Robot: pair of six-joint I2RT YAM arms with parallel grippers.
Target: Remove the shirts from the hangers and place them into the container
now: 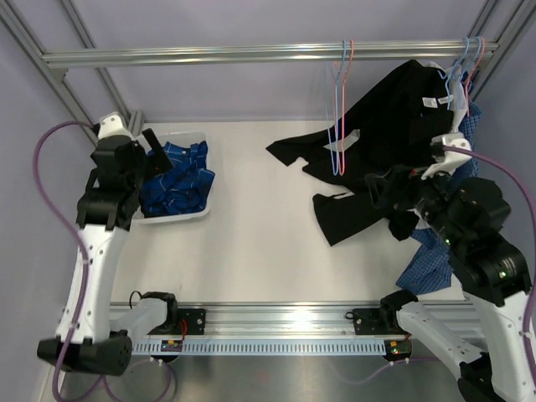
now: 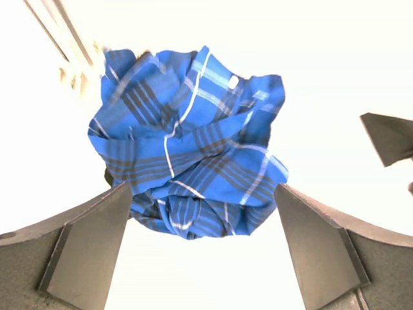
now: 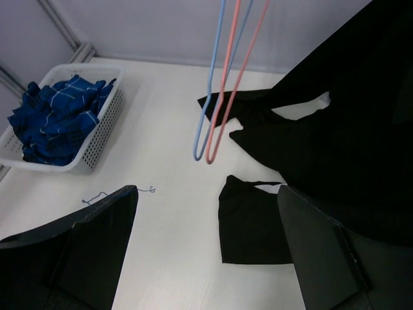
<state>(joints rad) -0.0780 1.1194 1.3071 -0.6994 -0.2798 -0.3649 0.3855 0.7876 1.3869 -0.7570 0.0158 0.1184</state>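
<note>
The left gripper (image 1: 154,149) hangs over the white lattice basket (image 1: 180,218) at the table's (image 1: 251,209) far left corner, jaws spread wide and gripping nothing, with a crumpled blue plaid shirt (image 1: 177,180) lying in the basket beneath it. The left wrist view is washed out to white around the bundle, so the basket's walls are lost there; the overhead and right wrist views show them. Across the table the right gripper (image 3: 208,190) stands just as wide and empty, close beside a black shirt (image 1: 389,121) that drapes from the hangers at the rail's right end (image 1: 465,67) down onto the tabletop. Whether the black fold (image 3: 251,219) lying nearest that gripper belongs to the same shirt cannot be told. A second blue plaid shirt (image 1: 431,260) is largely hidden behind the right arm and shows only overhead. Two bare wire hangers (image 1: 337,109), pink and light blue, dangle from the rail (image 1: 251,55) over the black cloth's left edge. Bare tabletop lies between basket and black shirt; only the right wrist view picks up a loose thread (image 3: 97,195) there.
</note>
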